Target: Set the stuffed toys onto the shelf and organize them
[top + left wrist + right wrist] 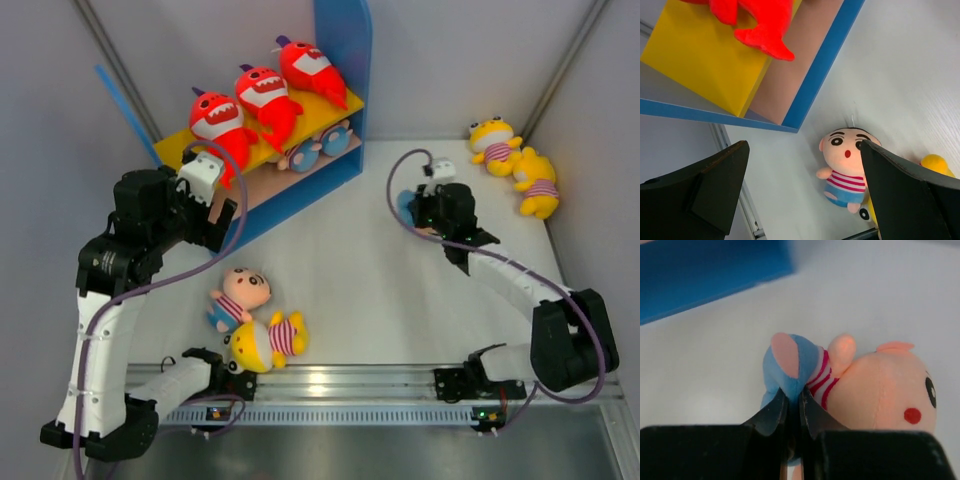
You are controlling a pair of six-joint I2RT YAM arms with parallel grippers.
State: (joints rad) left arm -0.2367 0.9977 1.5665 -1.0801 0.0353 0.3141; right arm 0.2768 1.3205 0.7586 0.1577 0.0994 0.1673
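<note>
Top view: three red sharks [262,95] are lying on the yellow top board of the shelf [345,60].

Left wrist: the left gripper [804,146] is hanging wide open and empty above a pink-faced doll [846,165] on the table [900,75].

Right wrist: the right gripper [792,397] is pinching the blue leg of a striped doll [875,390], its jaws nearly closed.

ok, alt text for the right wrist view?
The right gripper is shut on the blue leg of a pink-faced doll held above the white table. A blue edge of the shelf crosses the top left.
</note>
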